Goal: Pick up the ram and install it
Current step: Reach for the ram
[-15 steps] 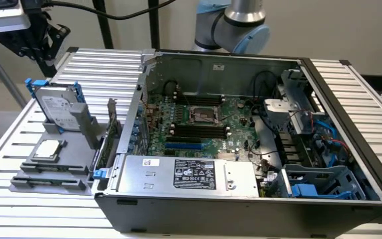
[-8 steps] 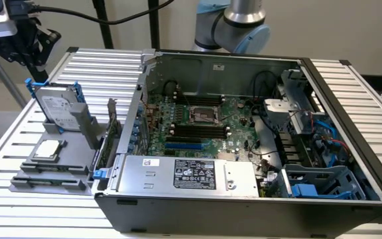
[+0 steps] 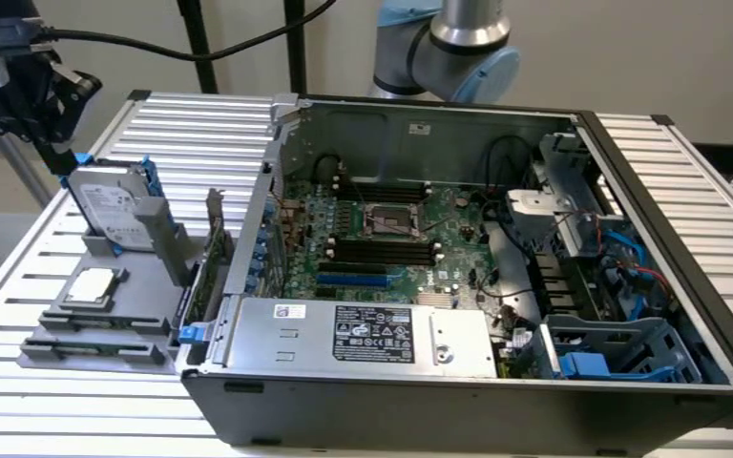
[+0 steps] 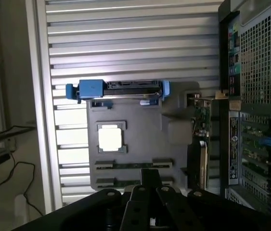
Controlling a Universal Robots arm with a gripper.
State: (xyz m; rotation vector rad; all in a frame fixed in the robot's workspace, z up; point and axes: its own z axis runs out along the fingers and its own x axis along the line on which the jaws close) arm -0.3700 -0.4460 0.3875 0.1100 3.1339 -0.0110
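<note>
Two ram sticks lie in slots of the grey holder (image 3: pixel 137 277): one ram stick (image 3: pixel 102 320) and a second (image 3: pixel 93 351) near the holder's front edge. The wrist view looks down on both of them, the first ram stick (image 4: pixel 130 166) and the second (image 4: pixel 113 183), close to my fingertips. My gripper (image 3: pixel 58 153) hangs high over the holder's middle, at the exterior view's left. In the wrist view my gripper (image 4: pixel 149 179) is shut with nothing in it. The motherboard's black slots (image 3: pixel 380 253) lie inside the open case.
The open computer case (image 3: pixel 469 382) takes up the middle and the exterior view's right of the slatted table (image 3: pixel 201 124). On the holder stand a silver hard drive with blue rails (image 3: pixel 112 205), a square processor chip (image 3: pixel 93 286) and an upright expansion card (image 3: pixel 214 248).
</note>
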